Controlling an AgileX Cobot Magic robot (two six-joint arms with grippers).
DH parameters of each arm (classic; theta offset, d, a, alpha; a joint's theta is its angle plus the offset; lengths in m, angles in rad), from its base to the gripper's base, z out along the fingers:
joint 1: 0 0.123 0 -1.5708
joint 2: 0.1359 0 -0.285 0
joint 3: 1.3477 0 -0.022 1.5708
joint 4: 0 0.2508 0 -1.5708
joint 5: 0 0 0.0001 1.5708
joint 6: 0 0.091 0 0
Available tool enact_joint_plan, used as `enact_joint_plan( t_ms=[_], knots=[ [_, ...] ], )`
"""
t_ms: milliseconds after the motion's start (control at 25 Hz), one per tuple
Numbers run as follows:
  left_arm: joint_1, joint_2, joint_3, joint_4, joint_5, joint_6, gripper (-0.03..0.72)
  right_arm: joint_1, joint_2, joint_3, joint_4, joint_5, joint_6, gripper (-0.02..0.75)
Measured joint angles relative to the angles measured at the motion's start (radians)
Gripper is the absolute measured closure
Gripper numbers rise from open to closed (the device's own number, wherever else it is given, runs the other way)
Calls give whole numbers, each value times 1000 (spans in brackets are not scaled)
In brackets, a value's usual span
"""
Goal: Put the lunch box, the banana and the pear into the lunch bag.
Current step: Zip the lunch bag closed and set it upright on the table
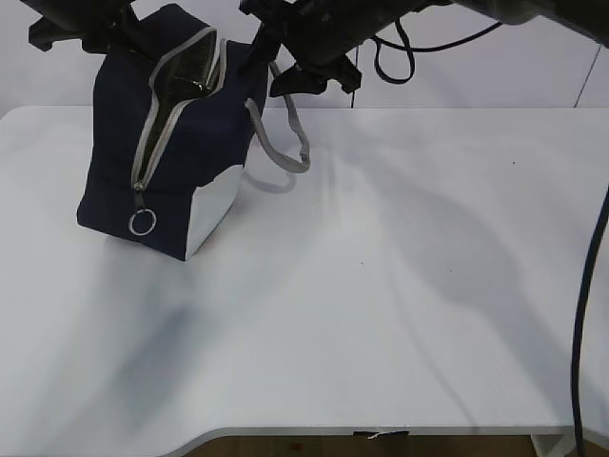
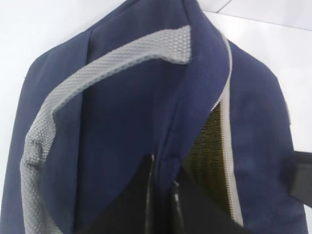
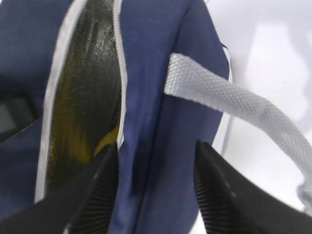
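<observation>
The navy lunch bag [image 1: 190, 162] stands upright at the table's back left with its zipper open. My left gripper [image 1: 119, 38] is shut on a fold of fabric at the rim of the lunch bag [image 2: 122, 122], the left gripper [image 2: 163, 170] pinching it tightly. My right gripper [image 1: 276, 76] is open and straddles the opposite wall of the lunch bag [image 3: 156, 68]: in the right wrist view one finger of the right gripper [image 3: 156, 151] is inside the opening, the other outside. A yellow sliver [image 3: 105, 141] shows inside; I cannot tell whether it is the banana or the pear. The lunch box is hidden.
A grey strap handle [image 1: 285, 143] hangs off the bag's right side. The zipper's ring pull [image 1: 141, 222] dangles at the front. A black cable [image 1: 582, 314] runs down the right edge. The white table [image 1: 381, 286] stretches forward and right.
</observation>
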Motion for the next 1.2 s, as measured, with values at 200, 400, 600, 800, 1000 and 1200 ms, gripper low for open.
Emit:
enact_joint_plan(
  t_ms=[200, 400, 600, 800, 1000, 1200],
  knots=[
    [0, 0, 0, 0, 0, 0, 686, 0, 38, 0, 44, -27, 0, 335],
    [0, 0, 0, 0, 0, 0, 686, 0, 47, 0, 60, -58, 0, 370],
    [0, 0, 0, 0, 0, 0, 686, 0, 47, 0, 70, -61, -14, 531],
    [0, 0, 0, 0, 0, 0, 686, 0, 50, 0, 102, -61, -80, 716],
    [0, 0, 0, -53, 8, 13, 686, 0, 56, -58, 122, -23, -138, 727],
    [-11, -16, 0, -69, 15, 28, 686, -6, 60, -204, 29, 115, -106, 728]
  ],
)
